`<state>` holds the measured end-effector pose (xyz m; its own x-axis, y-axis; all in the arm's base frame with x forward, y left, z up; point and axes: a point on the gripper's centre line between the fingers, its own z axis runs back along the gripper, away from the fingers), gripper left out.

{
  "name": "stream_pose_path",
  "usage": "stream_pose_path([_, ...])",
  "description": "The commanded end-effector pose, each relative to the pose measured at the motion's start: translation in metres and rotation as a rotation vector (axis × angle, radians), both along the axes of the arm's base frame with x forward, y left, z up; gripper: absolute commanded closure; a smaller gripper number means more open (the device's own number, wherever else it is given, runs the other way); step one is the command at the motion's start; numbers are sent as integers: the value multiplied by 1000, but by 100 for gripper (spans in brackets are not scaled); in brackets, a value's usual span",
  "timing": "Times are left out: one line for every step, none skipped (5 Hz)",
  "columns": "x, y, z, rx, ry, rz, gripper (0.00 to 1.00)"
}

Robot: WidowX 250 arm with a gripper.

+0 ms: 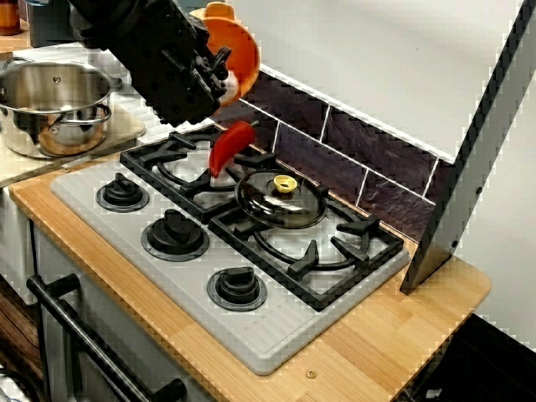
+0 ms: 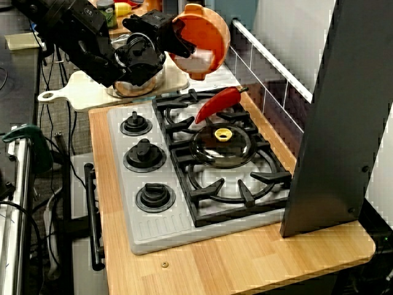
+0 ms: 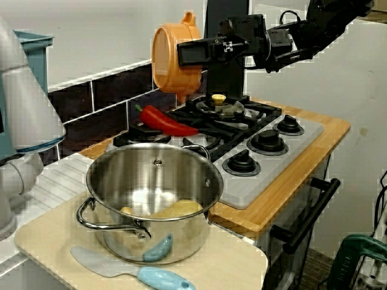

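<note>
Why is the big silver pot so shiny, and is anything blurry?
View from behind the pot: the steel pot shows a pale reflection on its inner floor. View from the stove's front: faint glare on the glass lid; the black gripper holding the orange pot is too dark for detail. Side view: the red pepper looks sharp.

a kitchen mock-up in a lab: grey gas hob (image 1: 276, 335) with black iron grates (image 1: 306, 254), light wooden counter (image 1: 402, 327), dark glossy wall tiles (image 1: 381, 167), shiny steel cooking pot (image 3: 115, 241), and loose black cables (image 2: 72, 175) beside the unit.
</note>
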<state>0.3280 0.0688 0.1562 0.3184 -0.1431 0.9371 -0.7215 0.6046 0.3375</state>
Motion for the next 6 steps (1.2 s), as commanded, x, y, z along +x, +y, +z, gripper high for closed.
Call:
stream_pose_path([-3,-3,23,-12,-51,-10,100])
stream_pose_path([-4,-7,21,5,-72,-12,100])
stream_pose_path([-4,-9,20,6,-73,-10,100])
stream_pose_path([-7,-12,21,6,-94,-10,100])
stream_pose_path([-5,-13,19,4,-88,-4,100])
stream_pose_path([-7,-14,21,1,-102,-9,100])
